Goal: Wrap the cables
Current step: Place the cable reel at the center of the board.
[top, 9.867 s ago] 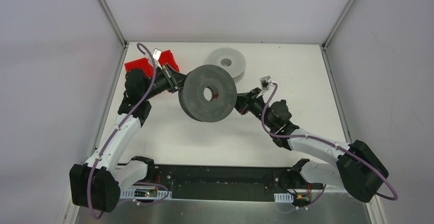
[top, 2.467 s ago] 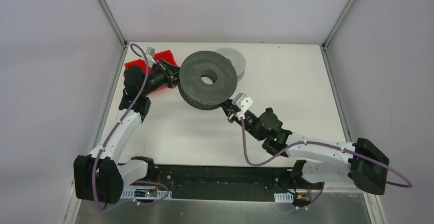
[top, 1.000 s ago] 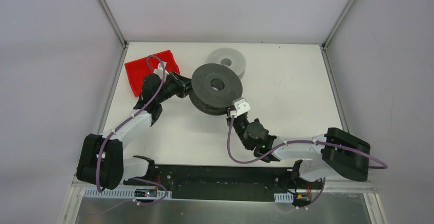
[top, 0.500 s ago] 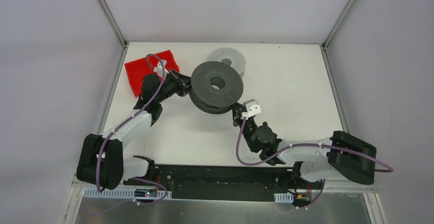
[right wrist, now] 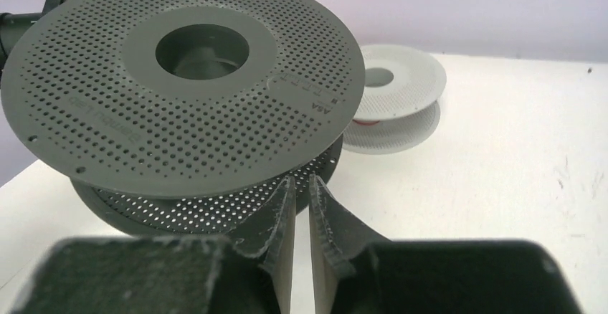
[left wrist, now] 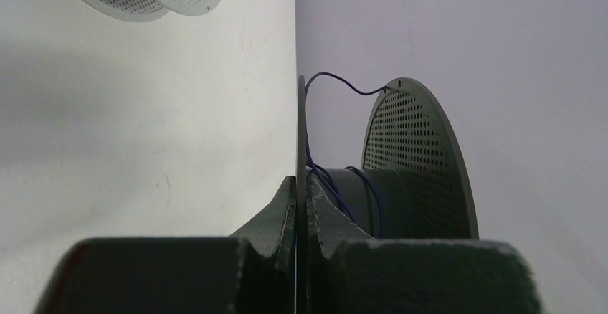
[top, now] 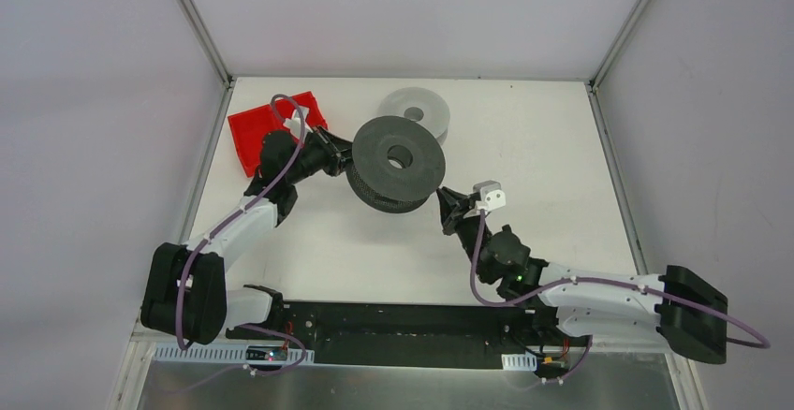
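A dark grey perforated spool (top: 397,174) hangs tilted above the table, held by one flange. My left gripper (top: 343,161) is shut on that flange's edge (left wrist: 302,127). The cable (left wrist: 344,84) is a thin dark wire: a few turns lie round the hub and a loose loop arches between the two flanges. From the top and right wrist views no cable can be made out. My right gripper (top: 448,212) sits just off the spool's near right edge. In the right wrist view the right gripper (right wrist: 302,180) is open by a narrow gap, with bare table showing between its fingers.
A light grey spool (top: 414,113) lies flat on the table behind the dark one. A red bin (top: 255,131) stands at the back left, partly behind my left arm. Metal frame posts and grey walls close in the table.
My right arm has swung to the right along the spool's near edge, and its jaws have parted slightly. The left arm and the dark spool have moved down and a little sideways.
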Controlling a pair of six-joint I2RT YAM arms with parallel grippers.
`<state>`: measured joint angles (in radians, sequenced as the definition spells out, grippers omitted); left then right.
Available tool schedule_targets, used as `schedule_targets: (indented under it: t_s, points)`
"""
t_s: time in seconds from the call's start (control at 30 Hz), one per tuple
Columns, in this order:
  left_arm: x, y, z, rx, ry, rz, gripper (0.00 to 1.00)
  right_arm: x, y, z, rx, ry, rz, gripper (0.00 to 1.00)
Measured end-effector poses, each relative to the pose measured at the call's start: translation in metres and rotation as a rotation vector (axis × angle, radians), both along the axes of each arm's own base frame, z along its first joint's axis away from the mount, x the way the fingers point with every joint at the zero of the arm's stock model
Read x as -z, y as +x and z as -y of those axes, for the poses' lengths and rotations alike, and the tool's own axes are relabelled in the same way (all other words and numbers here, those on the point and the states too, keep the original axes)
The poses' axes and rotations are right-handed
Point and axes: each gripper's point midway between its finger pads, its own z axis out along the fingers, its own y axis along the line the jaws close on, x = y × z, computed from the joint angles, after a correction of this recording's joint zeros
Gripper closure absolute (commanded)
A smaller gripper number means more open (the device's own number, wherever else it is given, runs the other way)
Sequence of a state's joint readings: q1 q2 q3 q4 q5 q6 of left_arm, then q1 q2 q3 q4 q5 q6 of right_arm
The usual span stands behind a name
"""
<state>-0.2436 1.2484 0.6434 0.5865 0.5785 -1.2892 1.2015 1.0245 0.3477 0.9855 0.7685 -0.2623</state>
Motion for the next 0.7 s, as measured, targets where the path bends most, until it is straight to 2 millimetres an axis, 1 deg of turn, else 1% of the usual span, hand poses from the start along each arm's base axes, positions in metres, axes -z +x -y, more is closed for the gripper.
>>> schedule_targets:
  t_s: [0.13,0.23,0.47,0.57,0.7]
  points:
    - [0.006,0.005,0.004,0.035,0.063,0.013,1.0,0.009,-0.008,0.01,-0.015,0.018,-0.101,0.83]
    - [0.018,0.009,0.007,0.063,0.097,0.007,1.0,0.012,-0.016,0.013,-0.043,0.041,-0.162,0.83]
    - [0.064,0.016,0.012,0.12,0.169,-0.077,1.0,0.02,-0.037,0.013,-0.142,0.04,-0.277,0.83]
    - [0.077,0.019,0.015,0.151,0.187,-0.101,1.0,0.018,-0.04,0.014,-0.151,0.033,-0.308,0.81]
    - [0.09,0.027,0.019,0.189,0.219,-0.116,1.0,0.01,-0.038,0.013,-0.129,0.012,-0.331,0.8]
